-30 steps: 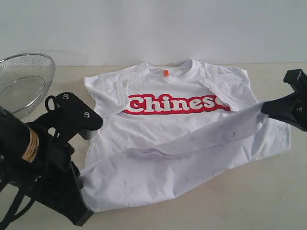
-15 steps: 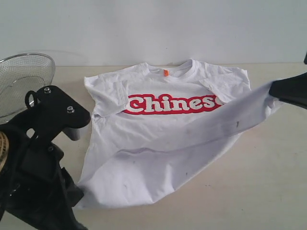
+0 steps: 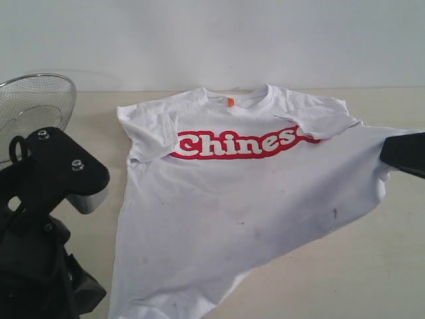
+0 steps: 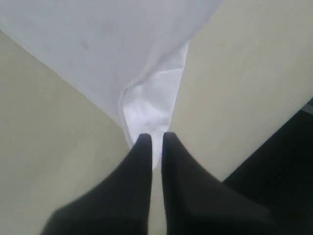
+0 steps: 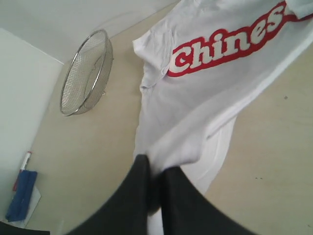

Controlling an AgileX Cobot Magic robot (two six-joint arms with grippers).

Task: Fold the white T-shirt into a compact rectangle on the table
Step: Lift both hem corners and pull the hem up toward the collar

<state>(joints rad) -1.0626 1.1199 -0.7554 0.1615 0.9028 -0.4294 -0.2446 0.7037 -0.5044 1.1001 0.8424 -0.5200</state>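
The white T-shirt [image 3: 232, 212] lies front up on the table [image 3: 372, 279], red "Chinese" lettering across its chest, orange neck tag at the far collar. Its lower part is stretched out towards the near side. My left gripper [image 4: 155, 139] is shut near a corner of the hem, no cloth between its black fingers. At the near left of the exterior view only that arm's black body [image 3: 46, 219] shows. My right gripper [image 5: 156, 172] is shut on the other hem corner of the shirt [image 5: 195, 107]; its black finger [image 3: 405, 153] shows at the right edge.
A round wire-mesh basket [image 3: 30, 106] stands at the far left of the table, also seen as the basket [image 5: 85, 73] in the right wrist view. A blue object with a red pen [image 5: 20, 196] lies beyond the table's edge.
Both grippers have moved outward, the left also toward the near side. The lower fold has unrolled, so the shirt front now lies spread. The left arm rose and moved slightly left; the right moved right.
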